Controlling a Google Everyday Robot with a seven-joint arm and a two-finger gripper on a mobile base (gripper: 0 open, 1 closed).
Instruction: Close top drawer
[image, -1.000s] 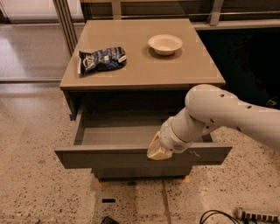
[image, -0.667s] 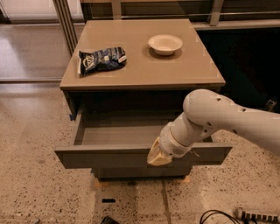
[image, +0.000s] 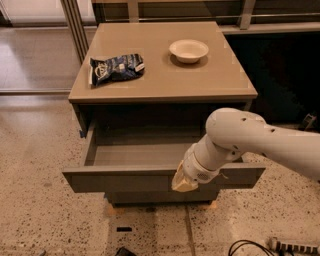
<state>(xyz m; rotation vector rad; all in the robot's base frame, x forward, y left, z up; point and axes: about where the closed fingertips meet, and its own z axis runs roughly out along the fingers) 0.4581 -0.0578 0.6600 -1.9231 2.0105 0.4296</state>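
Speckled terrazzo floor (image: 45, 210) is spreading out beneath a low taupe cabinet (image: 165, 82). Its flat top is carrying a dark blue snack bag (image: 116, 69) toward the left and a pale shallow bowl (image: 188, 50) toward the rear right, the two well apart.

Under that top, the top drawer (image: 125, 177) is standing pulled out toward the camera. Its grey inner floor is showing, and its plain handleless front panel is running nearly the full width of the cabinet.

I am reaching in from the right with my white arm (image: 260, 142), which is crossing over the drawer's right half. My gripper (image: 183, 182) is pointing down and to the left. Its tan tip is appearing to rest against the outer face of the front panel, a little right of the panel's middle and down by its lower edge. I cannot tell whether my gripper is released or clenched, since from this side it is showing only as one tan wedge.

Near the bottom right, a black cable (image: 247, 246) is curling on the floor beside a pale power strip (image: 295, 246). Behind the cabinet, metal posts (image: 75, 25) are rising at the left, and deep shadow is filling the space to the right.
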